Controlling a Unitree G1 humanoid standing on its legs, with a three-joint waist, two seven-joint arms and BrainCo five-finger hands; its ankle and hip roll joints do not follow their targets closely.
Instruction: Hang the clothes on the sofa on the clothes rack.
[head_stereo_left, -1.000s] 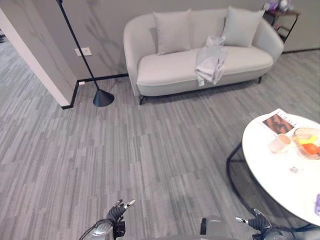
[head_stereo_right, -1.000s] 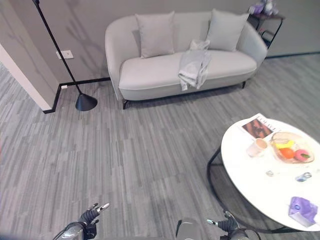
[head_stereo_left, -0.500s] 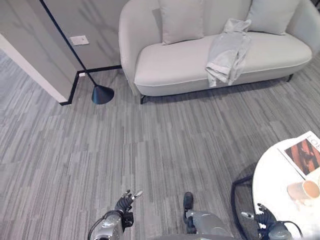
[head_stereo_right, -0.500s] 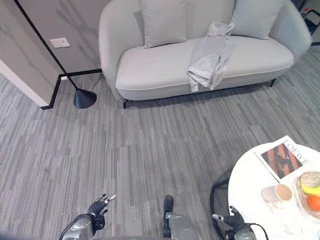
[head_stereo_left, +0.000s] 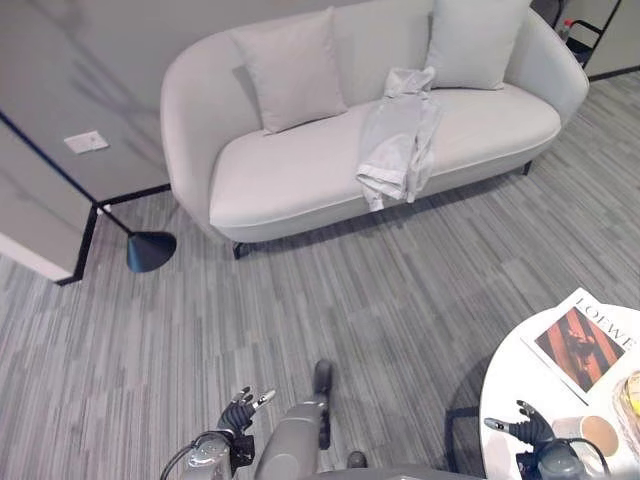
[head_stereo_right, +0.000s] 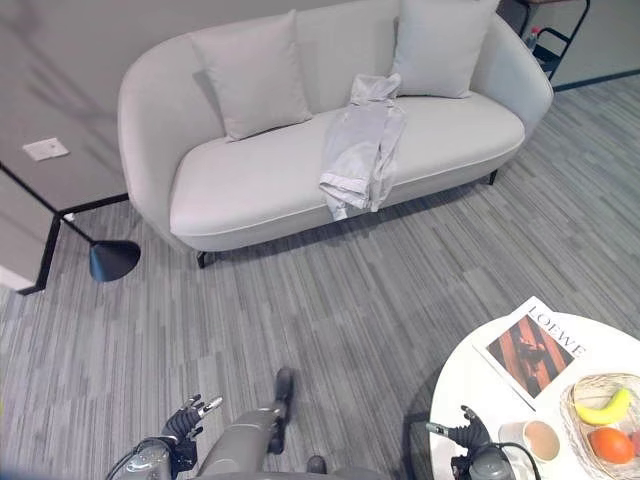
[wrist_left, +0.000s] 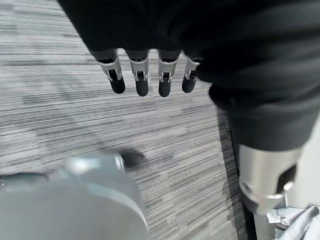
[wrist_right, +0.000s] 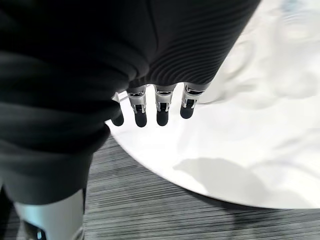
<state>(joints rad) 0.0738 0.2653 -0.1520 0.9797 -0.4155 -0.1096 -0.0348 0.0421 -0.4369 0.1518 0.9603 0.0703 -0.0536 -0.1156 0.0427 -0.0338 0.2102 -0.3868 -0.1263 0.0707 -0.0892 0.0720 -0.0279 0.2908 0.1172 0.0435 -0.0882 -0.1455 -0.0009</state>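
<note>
Lying draped over sofa (head_stereo_right: 250, 190) seat front: grey clothes (head_stereo_right: 360, 150), untouched | left hand (head_stereo_left: 240, 412) and right hand (head_stereo_left: 525, 428) low, well apart from it, fingers relaxed, empty | risk: right arm clipping round white table (head_stereo_right: 470, 385) on approach | rack unseen

Living room: sofa (head_stereo_left: 300, 170), cushions (head_stereo_left: 290, 70), floor lamp (head_stereo_left: 145, 250), coffee table (head_stereo_right: 470, 390)

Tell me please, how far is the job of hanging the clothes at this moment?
Nothing looks done yet. The grey garment lies draped over the sofa seat, untouched. The left hand and right hand are both open and hold nothing, low and far from the sofa across the floor. Left: reach the sofa, pick up the garment, hang it on a rack.
</note>
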